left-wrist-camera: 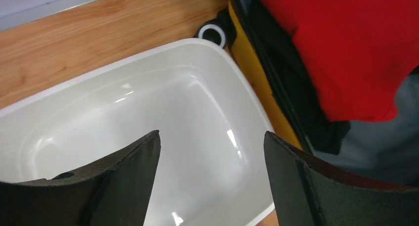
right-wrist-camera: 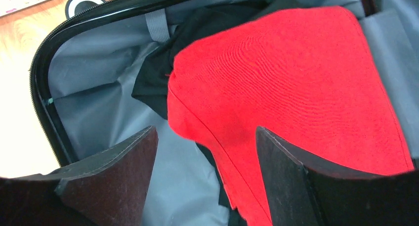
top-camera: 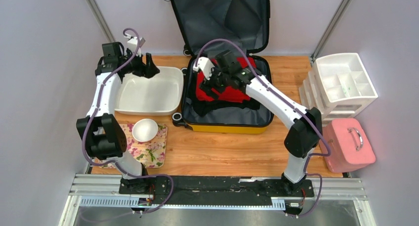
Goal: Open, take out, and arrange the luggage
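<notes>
wooden table (top-camera: 222, 152), open luggage (top-camera: 227, 128), red cloth (top-camera: 232, 93) inside, right hand (right-wrist-camera: 206, 130) above

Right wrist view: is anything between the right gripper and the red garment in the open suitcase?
Nothing visible. The right gripper hangs open directly over the red garment, which lies on top in the suitcase; the black garment sits beneath it.

luggage (top-camera: 217, 18) lid cropped at top, black garment (right-wrist-camera: 158, 77) mostly under red cloth (right-wrist-camera: 296, 87)
</notes>
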Tool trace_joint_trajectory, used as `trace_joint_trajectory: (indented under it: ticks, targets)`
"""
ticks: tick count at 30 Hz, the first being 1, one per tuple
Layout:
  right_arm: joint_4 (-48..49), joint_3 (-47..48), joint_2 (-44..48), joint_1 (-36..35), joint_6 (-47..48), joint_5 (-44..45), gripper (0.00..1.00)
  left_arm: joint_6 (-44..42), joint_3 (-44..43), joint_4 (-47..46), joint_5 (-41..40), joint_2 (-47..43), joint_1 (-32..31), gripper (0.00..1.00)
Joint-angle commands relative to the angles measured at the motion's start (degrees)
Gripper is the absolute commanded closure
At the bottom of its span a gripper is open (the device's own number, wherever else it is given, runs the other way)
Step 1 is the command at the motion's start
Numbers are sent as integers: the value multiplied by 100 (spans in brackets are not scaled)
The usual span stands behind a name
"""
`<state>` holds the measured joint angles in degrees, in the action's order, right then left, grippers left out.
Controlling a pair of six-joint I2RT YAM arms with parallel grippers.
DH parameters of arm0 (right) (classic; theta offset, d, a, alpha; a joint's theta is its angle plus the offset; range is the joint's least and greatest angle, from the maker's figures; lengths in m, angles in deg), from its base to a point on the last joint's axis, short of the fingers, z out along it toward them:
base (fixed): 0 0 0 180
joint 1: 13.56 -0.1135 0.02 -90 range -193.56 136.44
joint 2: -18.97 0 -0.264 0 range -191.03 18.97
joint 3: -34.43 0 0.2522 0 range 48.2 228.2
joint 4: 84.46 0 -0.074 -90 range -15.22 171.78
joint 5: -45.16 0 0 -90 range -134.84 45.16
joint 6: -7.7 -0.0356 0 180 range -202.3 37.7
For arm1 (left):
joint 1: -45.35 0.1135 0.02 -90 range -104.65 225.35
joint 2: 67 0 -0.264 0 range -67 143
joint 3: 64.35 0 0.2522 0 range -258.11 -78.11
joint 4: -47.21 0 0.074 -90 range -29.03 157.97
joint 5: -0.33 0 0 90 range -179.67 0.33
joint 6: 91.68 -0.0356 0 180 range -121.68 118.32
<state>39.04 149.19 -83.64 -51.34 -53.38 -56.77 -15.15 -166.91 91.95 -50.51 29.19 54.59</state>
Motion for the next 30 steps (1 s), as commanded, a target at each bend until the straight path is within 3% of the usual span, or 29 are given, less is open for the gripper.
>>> trace_joint_trajectory:
  ticks: [1, 3, 8, 12, 13, 14, 15, 16, 17, 20, 22, 26, 30]
  targets:
    - [653, 140, -391, -194, 263, 261, 22, 1320, 633, -645, 286, -477, -53, 15]
    - [662, 202, -627, -256, 280, 226, 20, 1819, 889, -1084, 180, -635, -45, 15]
    - [557, 526, -1225, -414, 482, 506, 19, 2618, 1031, -1525, 848, -312, -45, 14]
    - [635, 781, -1674, -432, 728, 980, 25, 3262, 1932, -2489, 638, -503, -45, 14]
    - [635, 834, -1771, -441, 676, 1181, 29, 3385, 2162, -2779, 576, -600, -53, 14]
    - [653, 895, -1789, -441, 641, 1366, 43, 3578, 2347, -3269, 532, -748, -71, 14]
    - [679, 940, -1772, -423, 571, 1446, 50, 3641, 2575, -3404, 514, -802, -88, 14]
    - [697, 992, -1684, -423, 518, 1499, 58, 3633, 2639, -3467, 523, -838, -132, 14]
    - [732, 1001, -1623, -414, 430, 1526, 74, 3511, 2657, -3398, 505, -881, -193, 14]
    - [750, 984, -1281, -310, 168, 1300, 99, 3666, 2744, -3492, 461, -882, -466, 14]
    - [758, 923, -1061, -169, -96, 956, 100, 4017, 2771, -3721, 400, -812, -650, 14]
    - [968, 450, -569, 322, -677, -96, 100, 5938, 2806, -4992, 312, -435, -905, 13]
    - [1567, -183, 11, 535, -933, -565, 100, 6857, 2675, -5743, 84, -109, -1301, 13]
